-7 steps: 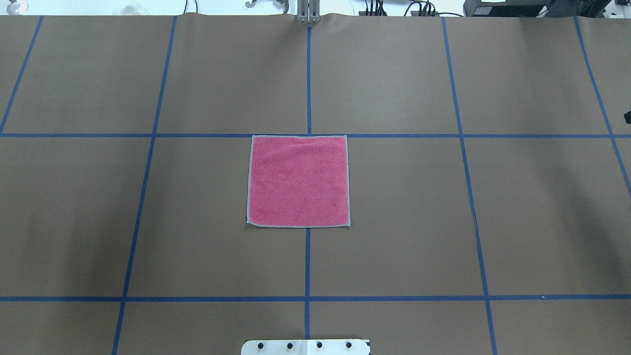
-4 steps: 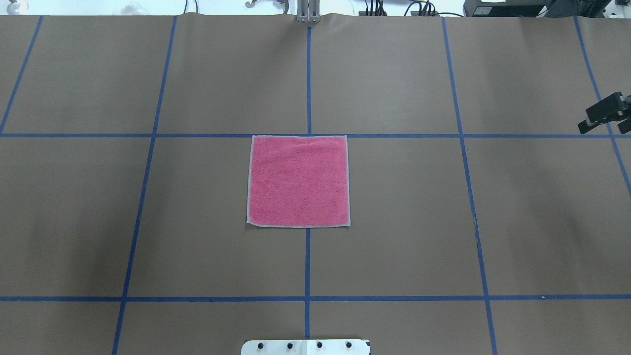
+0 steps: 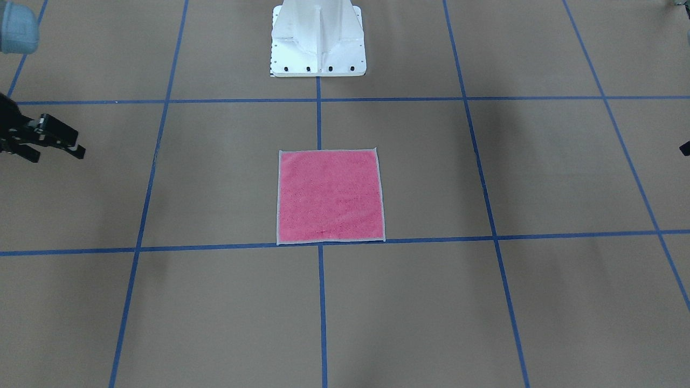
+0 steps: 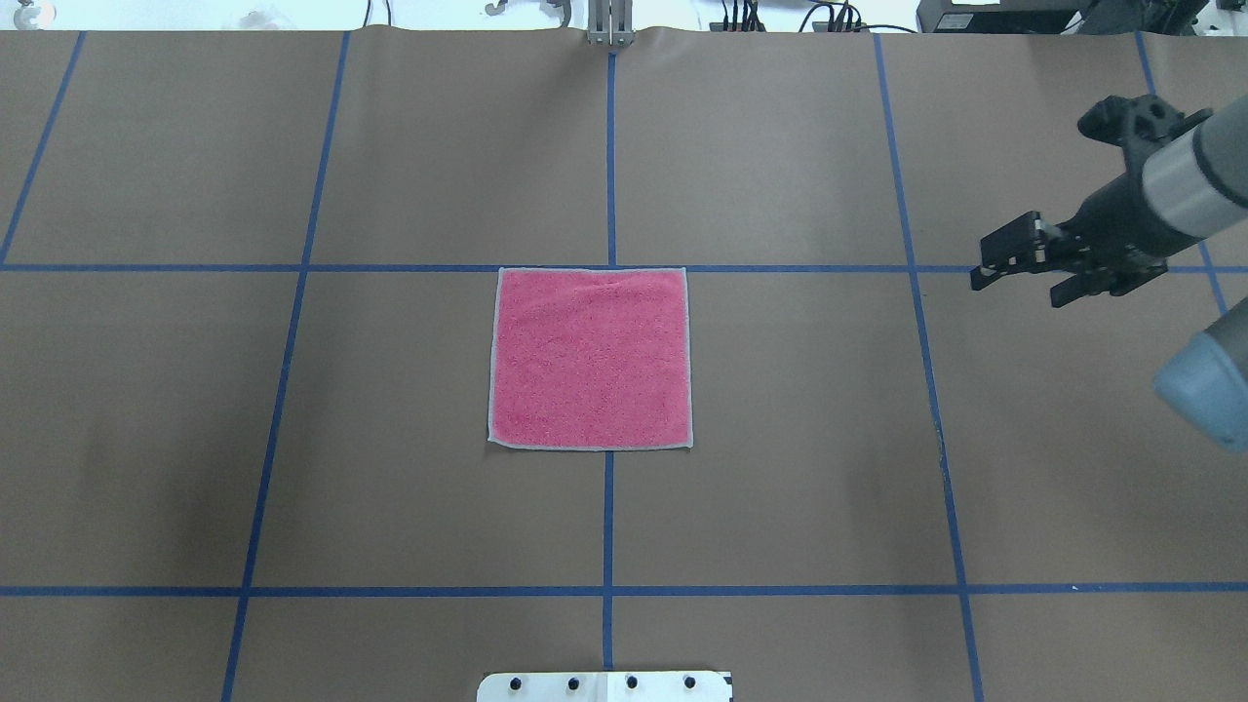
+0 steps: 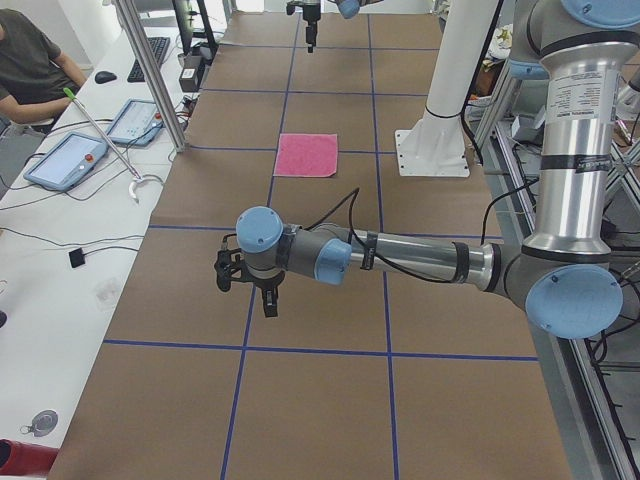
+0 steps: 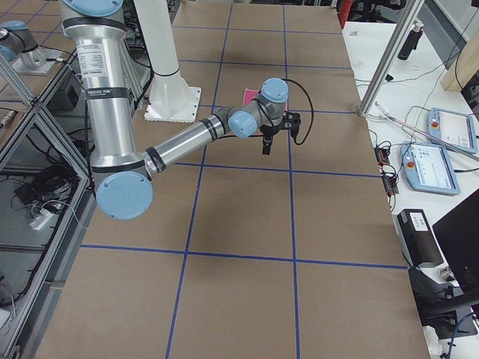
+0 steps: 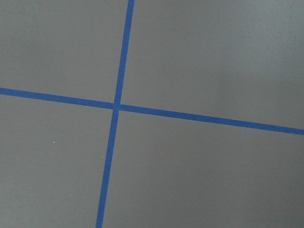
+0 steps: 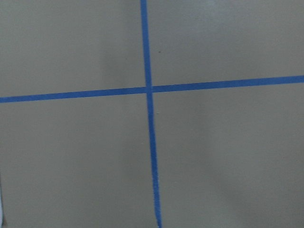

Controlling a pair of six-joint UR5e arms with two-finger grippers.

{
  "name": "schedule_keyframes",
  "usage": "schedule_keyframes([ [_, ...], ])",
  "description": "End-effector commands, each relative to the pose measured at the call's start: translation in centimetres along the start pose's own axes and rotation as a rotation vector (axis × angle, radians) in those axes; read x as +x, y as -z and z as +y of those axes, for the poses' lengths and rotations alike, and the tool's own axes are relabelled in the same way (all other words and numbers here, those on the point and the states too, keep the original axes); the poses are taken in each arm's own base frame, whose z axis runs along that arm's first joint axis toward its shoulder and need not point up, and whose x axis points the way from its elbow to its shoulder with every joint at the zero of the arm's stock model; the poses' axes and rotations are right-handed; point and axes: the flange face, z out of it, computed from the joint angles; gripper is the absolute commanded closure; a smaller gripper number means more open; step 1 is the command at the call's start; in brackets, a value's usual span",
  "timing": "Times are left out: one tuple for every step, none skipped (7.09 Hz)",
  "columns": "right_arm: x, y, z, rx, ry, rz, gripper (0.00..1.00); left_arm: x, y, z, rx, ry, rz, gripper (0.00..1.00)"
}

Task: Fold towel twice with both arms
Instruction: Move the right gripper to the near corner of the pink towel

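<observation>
The towel (image 4: 590,358) lies flat and unfolded at the table's middle, pink face up, with a light grey border; it also shows in the front view (image 3: 330,196) and the left view (image 5: 307,155). My right gripper (image 4: 1016,290) is open and empty, above the table far to the towel's right; in the front view it (image 3: 58,156) is at the left edge. My left gripper (image 5: 270,289) hovers over the table far from the towel; only a sliver shows at the front view's right edge (image 3: 685,148), but it is open. Both wrist views show only table.
Brown paper with blue tape grid lines (image 4: 609,146) covers the table. The white pedestal base (image 3: 318,40) stands at the near edge. A side bench with tablets (image 5: 65,160), a seated person (image 5: 30,60) and a metal post (image 5: 150,70) lies beyond the far edge.
My right arm has come in from the overhead view's right edge, moving left toward the towel with the gripper open. The towel has not moved.
</observation>
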Motion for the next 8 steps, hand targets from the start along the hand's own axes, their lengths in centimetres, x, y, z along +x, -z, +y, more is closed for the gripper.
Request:
schedule_keyframes([
  [-8.5,-5.3,4.4,0.045,-0.099,-0.013,0.00,1.3,-1.2,0.2,-0.007,0.000,0.005,0.00],
  [-11.4,-6.9,6.4,0.041,-0.164,-0.022,0.00,1.8,-1.8,0.3,-0.019,-0.002,0.004,0.00],
  [-12.5,-8.1,7.9,0.013,-0.262,-0.023,0.01,2.4,-2.6,0.5,-0.035,-0.013,0.003,0.00],
  [-15.5,-9.3,9.9,0.011,-0.356,-0.040,0.03,3.1,-3.2,0.5,-0.045,-0.022,0.005,0.00],
  [-18.5,-11.2,12.7,0.028,-0.405,-0.048,0.03,3.5,-3.0,0.2,-0.041,-0.027,0.007,0.00],
  [-20.2,-13.3,15.4,0.065,-0.424,-0.047,0.03,3.5,-3.2,0.2,-0.045,-0.027,0.007,0.00],
  [-22.2,-14.6,16.4,0.098,-0.476,-0.060,0.03,3.5,-3.2,0.2,-0.044,-0.028,0.005,0.00],
  [-23.9,-16.2,16.8,0.129,-0.564,-0.070,0.04,3.6,-3.1,0.2,-0.044,-0.029,0.007,0.00],
])
